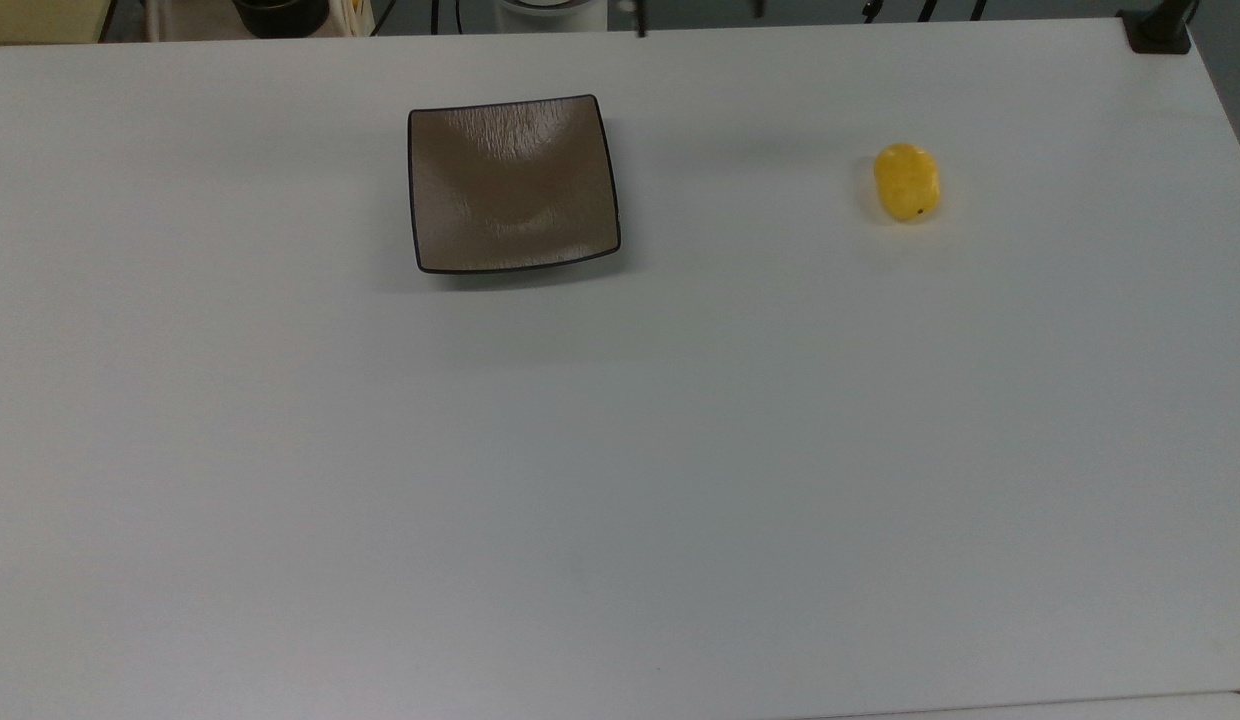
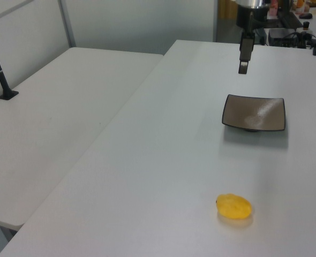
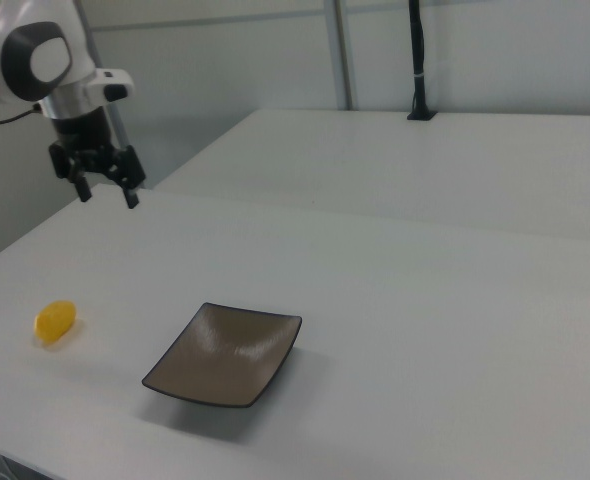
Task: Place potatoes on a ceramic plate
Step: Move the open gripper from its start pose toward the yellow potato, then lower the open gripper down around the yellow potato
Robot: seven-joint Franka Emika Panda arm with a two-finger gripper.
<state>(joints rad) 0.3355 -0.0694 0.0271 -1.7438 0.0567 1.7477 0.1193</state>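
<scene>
In the top view, the ceramic plate (image 1: 513,183) sits flat on the white bench (image 1: 620,450), close to the far edge and somewhat toward the top view's left. The potato (image 1: 907,181) lies on the bare bench surface near that same far edge but toward the top view's right corner, well apart from the plate. Nothing is on the plate, so the task looks to be at its start: the potato has to be picked up before anything can be delivered. Set this far apart, the two things leave the arm an unobstructed approach to the potato.

In the left view, the potato (image 2: 234,206) rests on its long side near the bench's near edge, a stable pose for a top-down pinch across its short width. The plate (image 2: 254,113) sits farther back, its upturned edges likely to keep a rounded thing from rolling off once it is set down. The gripper (image 2: 244,58) hangs above the bench between the plate and the potato, touching nothing.

In the right view, the gripper (image 3: 104,189) hangs from the white arm (image 3: 30,60), high above the bench between the potato (image 3: 54,321) and the plate (image 3: 227,353). Its two fingers point downward and stand spread with a clear gap between them, holding nothing, which suits a descent over the potato. The likely next move is travel toward the potato and a lowering around it.
</scene>
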